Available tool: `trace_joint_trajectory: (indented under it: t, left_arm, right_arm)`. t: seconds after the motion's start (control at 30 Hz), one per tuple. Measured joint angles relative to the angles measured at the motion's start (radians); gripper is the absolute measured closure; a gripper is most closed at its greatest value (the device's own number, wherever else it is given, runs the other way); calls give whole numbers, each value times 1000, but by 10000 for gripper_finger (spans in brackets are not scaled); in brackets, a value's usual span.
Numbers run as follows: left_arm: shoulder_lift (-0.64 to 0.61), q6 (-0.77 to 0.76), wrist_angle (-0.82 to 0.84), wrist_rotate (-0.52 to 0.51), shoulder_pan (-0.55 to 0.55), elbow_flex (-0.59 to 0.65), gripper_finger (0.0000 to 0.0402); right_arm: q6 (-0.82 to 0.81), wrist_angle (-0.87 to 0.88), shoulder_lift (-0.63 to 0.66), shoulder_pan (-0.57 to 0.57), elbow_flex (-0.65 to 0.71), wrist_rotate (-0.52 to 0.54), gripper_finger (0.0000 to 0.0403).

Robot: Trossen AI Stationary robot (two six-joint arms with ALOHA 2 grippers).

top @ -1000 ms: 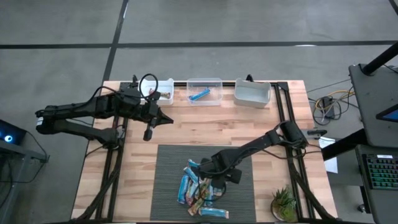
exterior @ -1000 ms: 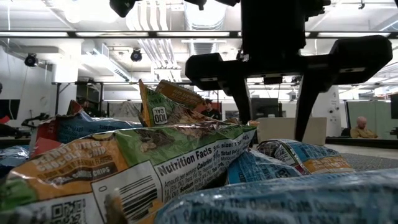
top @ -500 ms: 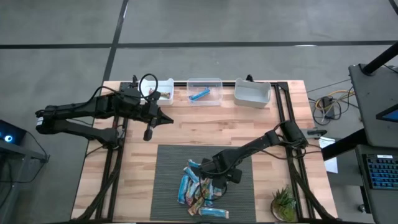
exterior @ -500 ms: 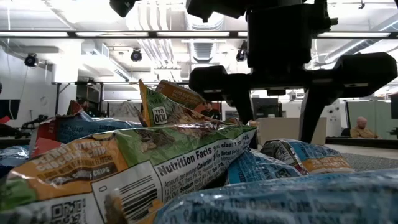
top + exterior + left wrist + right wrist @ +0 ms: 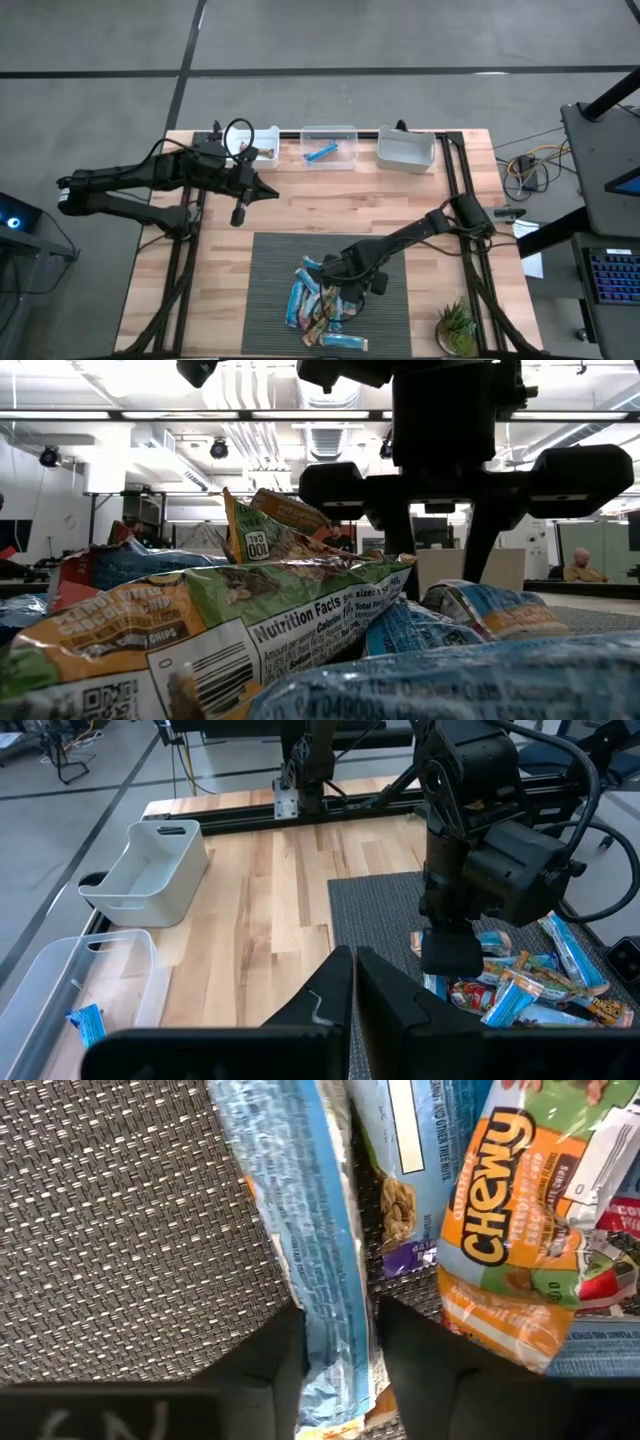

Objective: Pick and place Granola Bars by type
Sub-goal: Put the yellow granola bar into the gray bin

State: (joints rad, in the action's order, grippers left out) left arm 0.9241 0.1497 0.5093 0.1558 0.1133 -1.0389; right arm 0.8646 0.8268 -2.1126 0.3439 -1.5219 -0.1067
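A heap of granola bars (image 5: pixel 318 305), blue ones and green-orange ones, lies on the dark woven mat (image 5: pixel 275 260) at the table's near side. My right gripper (image 5: pixel 338 1365) points down into the heap's right part (image 5: pixel 352 290), closing on a light blue bar (image 5: pixel 305 1210) that lies on the mat. Beside it lies a green-orange bar (image 5: pixel 510 1230). My left gripper (image 5: pixel 355 960) is shut on nothing and hangs above the bare wood at the far left (image 5: pixel 270 190). One blue bar (image 5: pixel 320 152) lies in the middle bin. My right gripper is closing its two fingers on the light blue bar at its two long edges, near one end (image 5: pixel 335 1335). The fingers come from above, pointing down, and lie across the bar. The wrapper bunches up narrow between them. The bar's remaining length lies flat on the mat.
Three small bins stand along the far edge: a white one (image 5: pixel 268 135), a clear one (image 5: pixel 347 132) and a white one (image 5: pixel 405 150). A small potted plant (image 5: pixel 457 328) stands at the near right corner. Bare wood lies between the bins and the mat.
My right gripper has stayed over the heap and its fingers are drawing together, shutting on the light blue bar. The bar still lies on the mat.
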Motion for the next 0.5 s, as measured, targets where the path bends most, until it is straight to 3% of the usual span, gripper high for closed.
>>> trace_joint_trajectory:
  t: [0.23,0.5]
  left_arm:
    - [0,0,3,0,0,0,401]
    - [0,0,2,0,0,0,401]
  right_arm:
    - [0,0,1,0,0,-4,328]
    - [-50,33,6,0,0,-5,325]
